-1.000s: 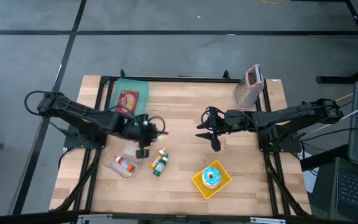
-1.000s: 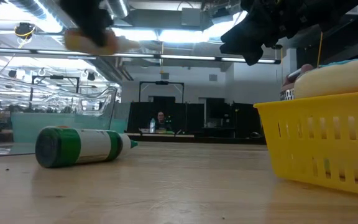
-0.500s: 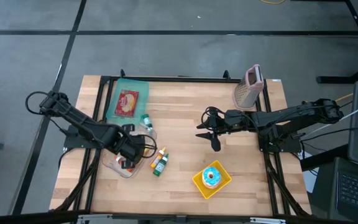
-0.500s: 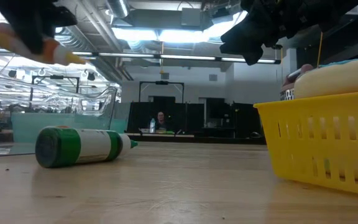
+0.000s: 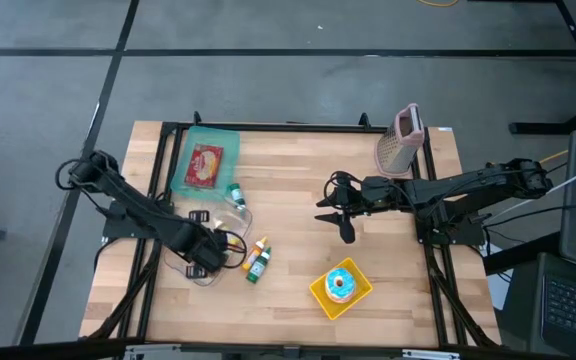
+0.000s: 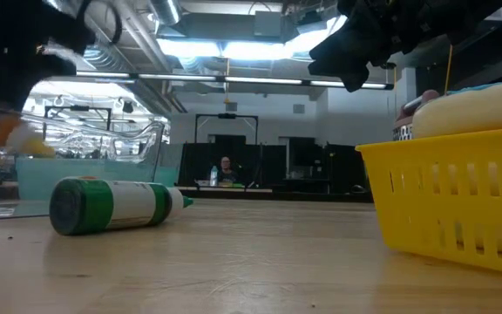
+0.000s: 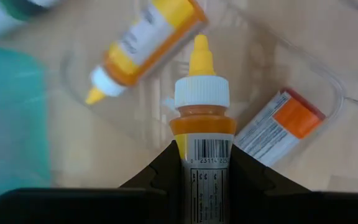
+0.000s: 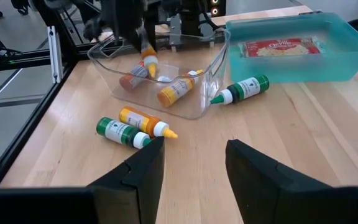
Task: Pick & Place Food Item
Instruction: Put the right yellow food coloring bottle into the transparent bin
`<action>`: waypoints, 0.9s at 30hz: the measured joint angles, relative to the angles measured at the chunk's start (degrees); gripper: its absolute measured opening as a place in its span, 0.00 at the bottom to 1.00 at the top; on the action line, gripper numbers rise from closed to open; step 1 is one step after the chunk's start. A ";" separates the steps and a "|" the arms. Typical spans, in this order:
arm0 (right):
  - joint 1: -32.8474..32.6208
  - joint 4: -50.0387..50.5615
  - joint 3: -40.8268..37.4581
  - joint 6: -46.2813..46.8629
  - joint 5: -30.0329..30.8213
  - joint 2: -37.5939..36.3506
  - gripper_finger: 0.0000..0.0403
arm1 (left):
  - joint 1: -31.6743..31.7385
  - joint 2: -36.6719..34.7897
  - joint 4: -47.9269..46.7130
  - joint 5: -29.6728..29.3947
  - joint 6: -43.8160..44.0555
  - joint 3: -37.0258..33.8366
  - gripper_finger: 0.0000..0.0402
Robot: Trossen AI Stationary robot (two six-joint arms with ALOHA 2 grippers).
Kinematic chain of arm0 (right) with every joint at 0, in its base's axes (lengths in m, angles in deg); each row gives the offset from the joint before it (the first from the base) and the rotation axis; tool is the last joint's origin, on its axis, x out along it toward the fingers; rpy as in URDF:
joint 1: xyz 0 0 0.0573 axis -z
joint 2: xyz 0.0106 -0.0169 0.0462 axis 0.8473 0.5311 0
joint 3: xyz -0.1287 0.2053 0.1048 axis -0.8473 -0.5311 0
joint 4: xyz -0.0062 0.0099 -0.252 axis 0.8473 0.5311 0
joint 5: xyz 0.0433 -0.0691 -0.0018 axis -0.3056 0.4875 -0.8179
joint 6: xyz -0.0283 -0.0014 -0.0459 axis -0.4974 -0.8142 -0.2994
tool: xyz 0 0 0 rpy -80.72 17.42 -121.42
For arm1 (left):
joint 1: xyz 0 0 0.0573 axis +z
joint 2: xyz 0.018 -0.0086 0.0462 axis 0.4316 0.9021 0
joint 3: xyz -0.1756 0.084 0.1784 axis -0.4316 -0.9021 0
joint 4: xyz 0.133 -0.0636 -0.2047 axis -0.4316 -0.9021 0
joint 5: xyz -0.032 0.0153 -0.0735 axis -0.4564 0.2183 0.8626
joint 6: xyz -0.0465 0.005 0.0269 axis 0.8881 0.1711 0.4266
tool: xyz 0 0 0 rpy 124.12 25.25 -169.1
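Note:
My left gripper [image 5: 211, 256] points down over a clear plastic container [image 5: 193, 262] at the table's near left, shut on an orange sauce bottle [image 7: 202, 118] with a white cap and yellow tip. Two more bottles [image 7: 143, 42] [image 7: 277, 127] lie inside the container. An orange bottle [image 8: 145, 121] and a green one [image 8: 119, 132] lie on the table beside it. Another green bottle [image 8: 241, 89] lies near the teal bin [image 5: 206, 160]. My right gripper [image 5: 342, 216] hangs open above mid-table, touching nothing. My left gripper pinches the orange bottle's labelled body [image 7: 205, 165] between its two fingers [image 7: 164, 177], one on each side. The fingers come from above and lie along the bottle. The bottle hangs tip down below them, lifted clear, over the container's inside.
A yellow basket [image 5: 341, 290] with a frosted donut stands near the front edge. A grater [image 5: 400, 140] stands at the far right. The teal bin holds a packet of food [image 5: 205, 163]. Bare wood lies between the two arms.
My left gripper has carried the orange bottle toward the table's near-left and downward, from beside the container to above its inside, tipping until it points straight down. It has stayed shut on the bottle.

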 joint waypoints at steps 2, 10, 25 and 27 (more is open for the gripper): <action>0.00 0.00 0.02 0.00 0.00 0.00 0.42 | 0.00 1.33 2.83 0.78 -1.22 -1.48 0.21; 0.00 0.00 0.00 0.00 0.00 0.00 0.42 | 0.21 5.71 11.27 5.61 -6.03 -5.17 0.21; 0.00 0.02 0.02 0.65 0.00 0.00 0.42 | 0.05 6.27 13.33 3.32 -6.12 -6.87 0.33; 0.00 0.01 0.02 0.63 0.00 0.00 0.42 | 0.33 7.23 12.06 1.73 -5.50 -7.63 0.36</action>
